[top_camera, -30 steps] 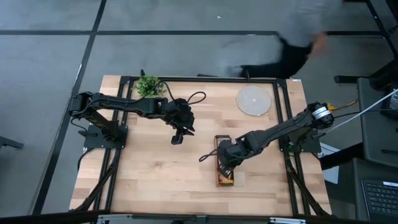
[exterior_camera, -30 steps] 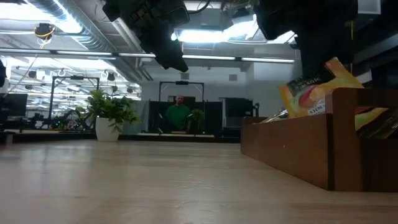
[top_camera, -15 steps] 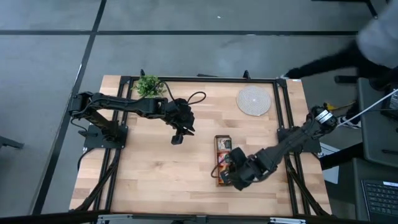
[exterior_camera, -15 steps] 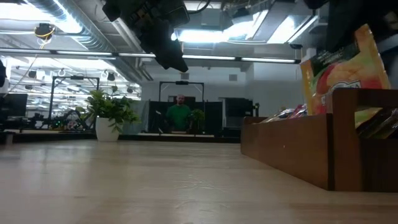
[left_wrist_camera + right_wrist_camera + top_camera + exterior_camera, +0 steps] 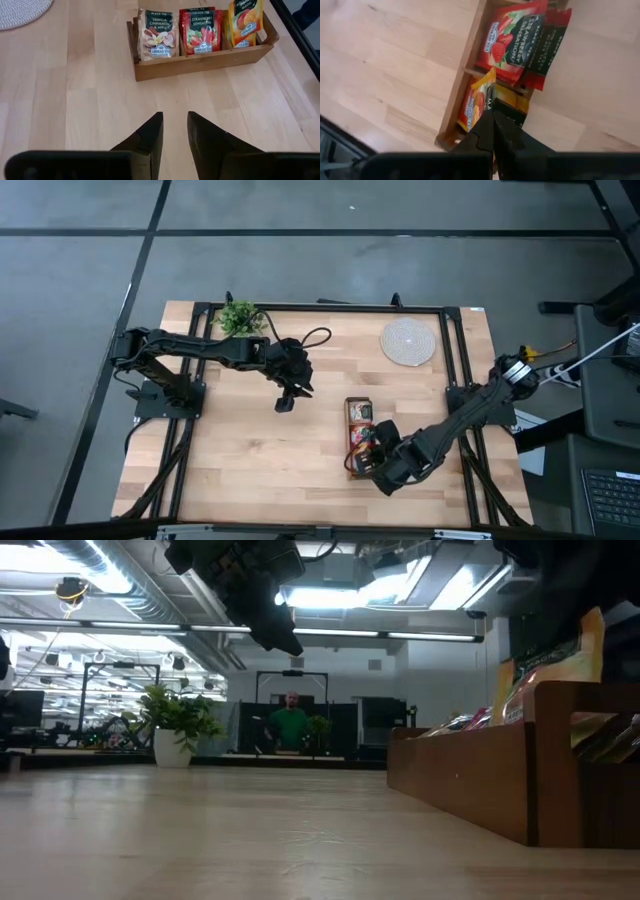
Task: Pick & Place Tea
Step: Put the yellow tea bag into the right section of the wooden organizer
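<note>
A long wooden tray (image 5: 200,62) lies on the table, right of centre. Its three compartments hold pale vanilla sachets (image 5: 157,35), red strawberry sachets (image 5: 202,31) and yellow-orange tea sachets (image 5: 245,22). My right gripper (image 5: 493,122) hangs over the tray's near end (image 5: 362,470), shut on one yellow-orange sachet (image 5: 479,102). That sachet sticks up above the tray wall (image 5: 470,780) in the low view. My left gripper (image 5: 175,132) hangs open above bare table to the tray's left (image 5: 286,402), with nothing between its fingers. My right gripper pinches the yellow-orange sachet between its two fingers at the sachet's upper edge (image 5: 488,102). The fingers slant down from above. The sachet stands tilted, with its lower part down in the tray's near-end compartment (image 5: 470,117) among other sachets.
A round woven mat (image 5: 408,341) lies at the far right of the table. A small potted plant (image 5: 238,317) stands at the far edge, left of centre. Bare wood stretches between the two arms. A person in green (image 5: 290,725) stands far off in the room.
My right gripper has swung along the tray toward the table's near edge and rolled its wrist, staying shut. The yellow-orange sachet turned with it, from face-on to nearly edge-on in the low view. A person who reached along the far side has left the high view.
</note>
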